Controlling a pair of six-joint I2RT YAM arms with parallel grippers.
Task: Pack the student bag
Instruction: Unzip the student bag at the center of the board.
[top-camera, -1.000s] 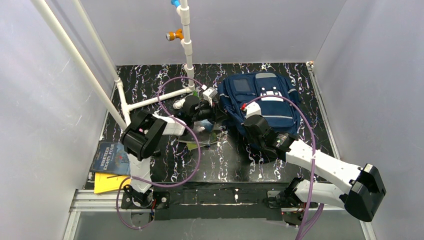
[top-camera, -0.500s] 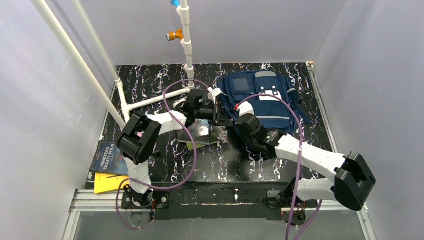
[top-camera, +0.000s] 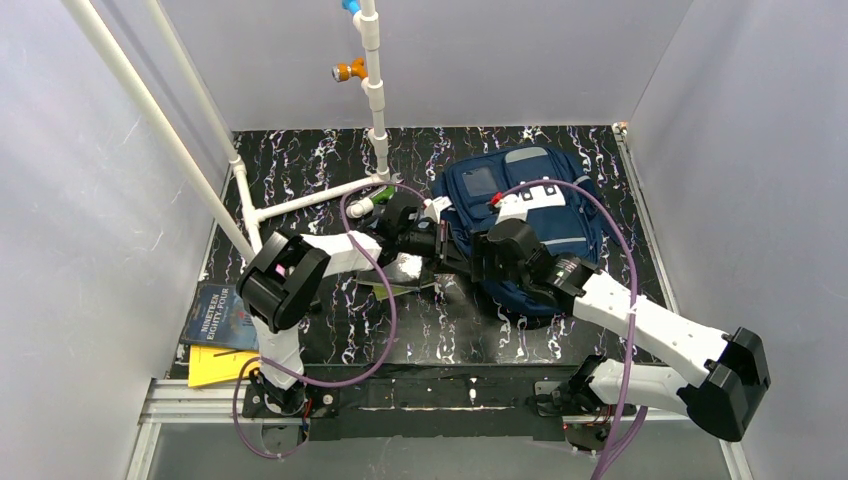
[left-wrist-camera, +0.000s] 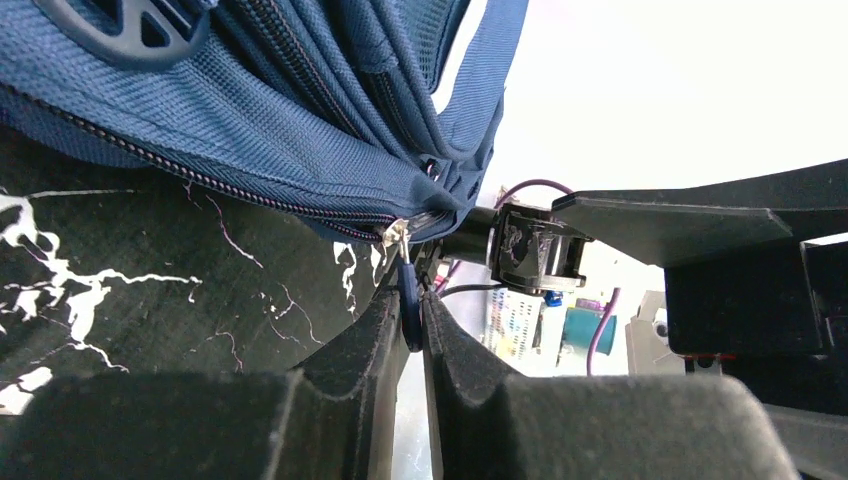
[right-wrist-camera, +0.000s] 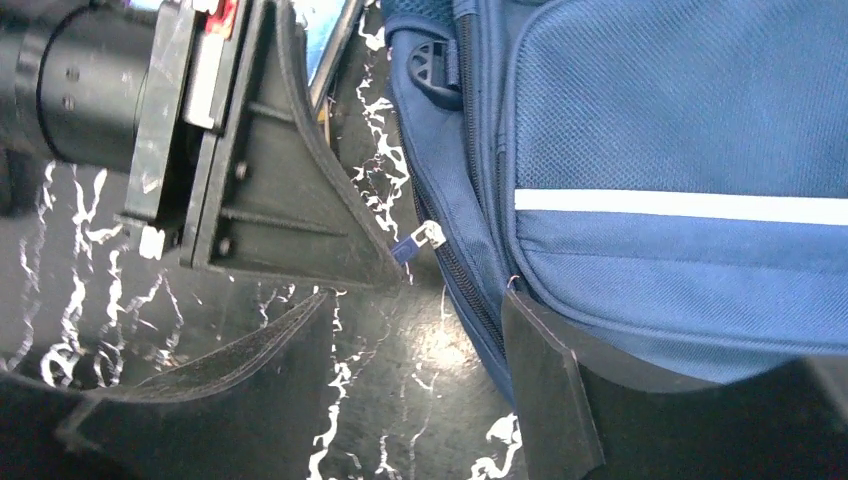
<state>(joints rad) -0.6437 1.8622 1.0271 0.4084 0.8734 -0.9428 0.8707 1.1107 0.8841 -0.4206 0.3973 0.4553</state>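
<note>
The student bag (top-camera: 540, 215), a navy backpack with a white reflective strip (right-wrist-camera: 680, 206), lies flat at the back right of the black marbled table (top-camera: 440, 320). At the bag's left edge my left gripper (left-wrist-camera: 411, 300) is shut on the small blue zipper pull (left-wrist-camera: 410, 305); the pull (right-wrist-camera: 412, 244) also shows in the right wrist view, at the tip of the left gripper's fingers (right-wrist-camera: 290, 215). My right gripper (right-wrist-camera: 400, 340) is open just beside it, one finger against the bag's side seam, the other over bare table, nothing between them. In the top view both grippers (top-camera: 455, 252) (top-camera: 480, 260) meet at the bag's near-left corner.
A white pipe frame (top-camera: 300, 200) stands at the back left. A thin green-edged book (top-camera: 395, 278) lies under the left arm. A dark blue book (top-camera: 222, 315) and a yellow sheet (top-camera: 215, 365) sit at the front left edge. Grey walls enclose the table.
My right gripper has opened and drawn in beside the left one. The left gripper has shifted right along the bag's edge, and the bag has turned slightly.
</note>
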